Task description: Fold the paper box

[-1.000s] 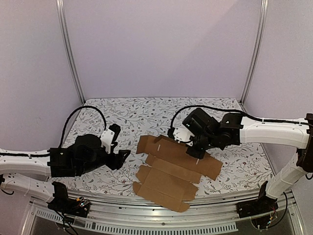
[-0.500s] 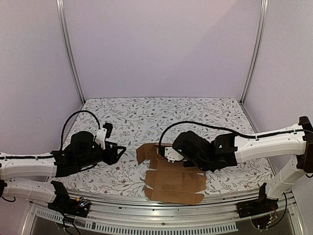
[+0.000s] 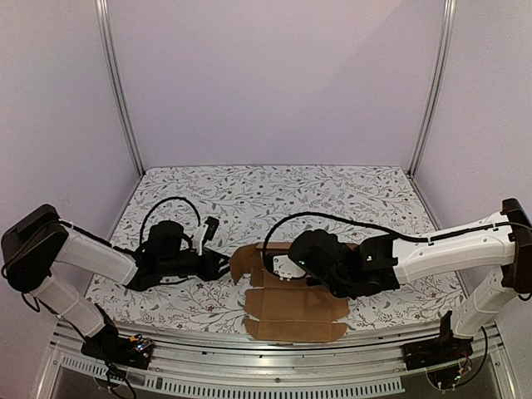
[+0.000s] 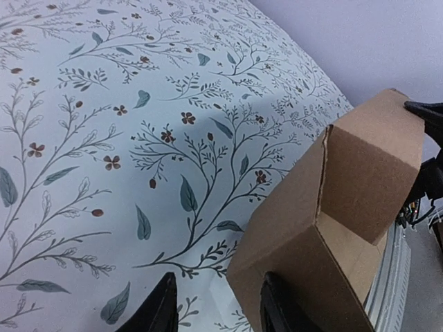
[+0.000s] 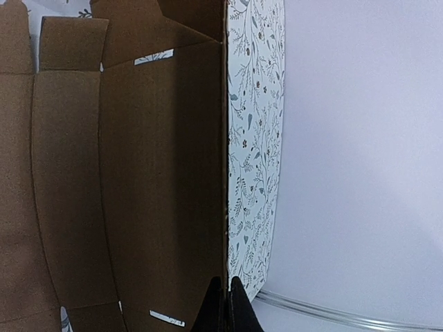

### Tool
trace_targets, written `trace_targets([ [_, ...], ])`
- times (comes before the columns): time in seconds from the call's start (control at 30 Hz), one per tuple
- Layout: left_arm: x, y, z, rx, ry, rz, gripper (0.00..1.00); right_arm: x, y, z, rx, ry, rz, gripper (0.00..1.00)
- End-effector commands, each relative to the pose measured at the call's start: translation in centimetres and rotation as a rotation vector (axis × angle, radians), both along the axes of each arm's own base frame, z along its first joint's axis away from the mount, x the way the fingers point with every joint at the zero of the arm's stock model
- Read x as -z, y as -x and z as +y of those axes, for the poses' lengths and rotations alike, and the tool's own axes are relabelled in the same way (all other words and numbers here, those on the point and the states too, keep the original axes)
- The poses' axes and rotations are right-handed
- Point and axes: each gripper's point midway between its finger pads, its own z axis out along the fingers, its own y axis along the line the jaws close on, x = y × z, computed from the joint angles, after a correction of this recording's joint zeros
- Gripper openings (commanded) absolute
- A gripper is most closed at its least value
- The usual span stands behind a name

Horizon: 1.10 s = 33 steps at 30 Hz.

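Floral tablecloth [image 3: 332, 187] under brown die-cut cardboard box [image 3: 295, 312]. I log left claw [image 4: 218, 301] half-open, box corner just ahead; right claw [image 5: 225, 294] closed, hold unclear.

A partly folded, brown, die-cut cardboard paper box [image 3: 295, 314] lies on the floral-patterned table [image 3: 249, 191], near its front edge. The left gripper [image 3: 224, 266] sits just beside the sheet's left flap. The white right arm [image 3: 432, 245] reaches over its rear half.

Floral-print tablecloth [image 3: 332, 187] is covering the table, plain lavender walls [image 3: 274, 75] are closing it in on three sides, metal posts [image 3: 119, 83] are standing at both back corners, slotted aluminium rail [image 3: 274, 384] is running along the near edge.
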Motion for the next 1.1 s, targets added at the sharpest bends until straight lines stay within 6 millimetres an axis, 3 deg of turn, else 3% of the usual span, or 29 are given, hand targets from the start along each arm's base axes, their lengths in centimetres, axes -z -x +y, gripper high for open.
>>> trace_targets([
  [0.0,-2.7,-0.5,-2.0,0.073,0.125,-0.050,0.40,0.7,0.1,0.1,0.005,0.005,-0.006,0.00],
  [0.27,-2.3,-0.4,-3.3,0.122,0.127,-0.029,0.37,0.9,0.3,0.6,0.003,-0.002,0.001,0.00],
  [0.67,-0.9,2.0,-5.4,0.207,0.087,-0.016,0.35,0.9,0.1,0.7,0.013,-0.008,-0.003,0.00],
  [1.07,-0.3,3.2,-7.5,0.252,0.033,-0.037,0.35,0.8,0.2,0.6,0.017,-0.015,-0.003,0.00],
])
